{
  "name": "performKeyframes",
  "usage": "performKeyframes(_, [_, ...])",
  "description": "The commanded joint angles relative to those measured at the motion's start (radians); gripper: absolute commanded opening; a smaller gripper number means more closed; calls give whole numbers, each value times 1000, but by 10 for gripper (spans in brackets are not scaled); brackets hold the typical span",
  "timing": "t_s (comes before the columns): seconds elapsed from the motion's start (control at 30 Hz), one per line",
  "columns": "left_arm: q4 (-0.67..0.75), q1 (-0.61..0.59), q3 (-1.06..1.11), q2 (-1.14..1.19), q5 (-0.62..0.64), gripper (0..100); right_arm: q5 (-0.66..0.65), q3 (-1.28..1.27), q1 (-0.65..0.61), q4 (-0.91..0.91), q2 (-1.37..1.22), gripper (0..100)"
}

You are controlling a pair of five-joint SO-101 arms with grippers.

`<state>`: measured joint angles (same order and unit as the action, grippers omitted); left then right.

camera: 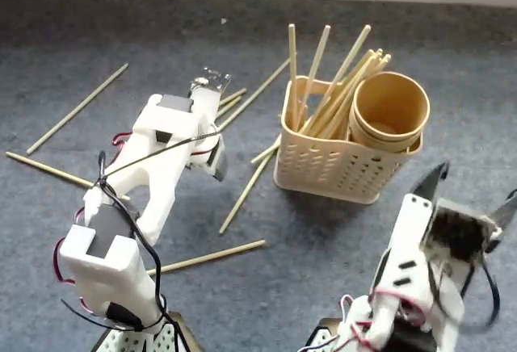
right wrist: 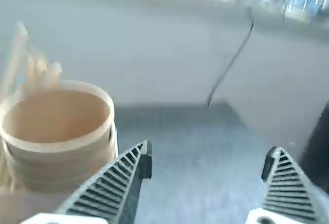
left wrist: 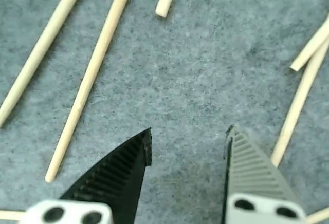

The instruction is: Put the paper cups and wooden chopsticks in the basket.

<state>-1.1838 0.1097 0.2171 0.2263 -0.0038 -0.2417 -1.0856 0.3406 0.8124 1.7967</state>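
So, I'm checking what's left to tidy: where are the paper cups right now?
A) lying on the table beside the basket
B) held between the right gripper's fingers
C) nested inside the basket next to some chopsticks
C: the paper cups sit nested inside the basket, beside the chopsticks standing in it, while the right gripper is open with nothing between its fingers.

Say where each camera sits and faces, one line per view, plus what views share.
High view: fixed overhead, looking down on basket, cups, loose chopsticks; left arm and right arm show.
Left wrist view: on the left arm, facing down at the mat; open left gripper shows.
Right wrist view: on the right arm, facing roughly level past the cups; open right gripper shows.
Shared: chopsticks, high and left wrist; cups, high and right wrist.
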Motion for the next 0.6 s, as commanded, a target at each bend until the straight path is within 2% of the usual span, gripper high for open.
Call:
performKeyframes(0.0, [8,-15,-7,-21,12,235,9,159,-42,-136,-91,336])
performKeyframes(0.23, [8,-12,-5,-15,12,235,160,340,-58,-265,-568,336])
performKeyframes(0.4, [8,-8,-5,-15,12,235,178,498,-59,-265,-863,336])
performKeyframes(0.57, [8,-5,-7,-15,12,235,178,550,-70,-266,-989,336])
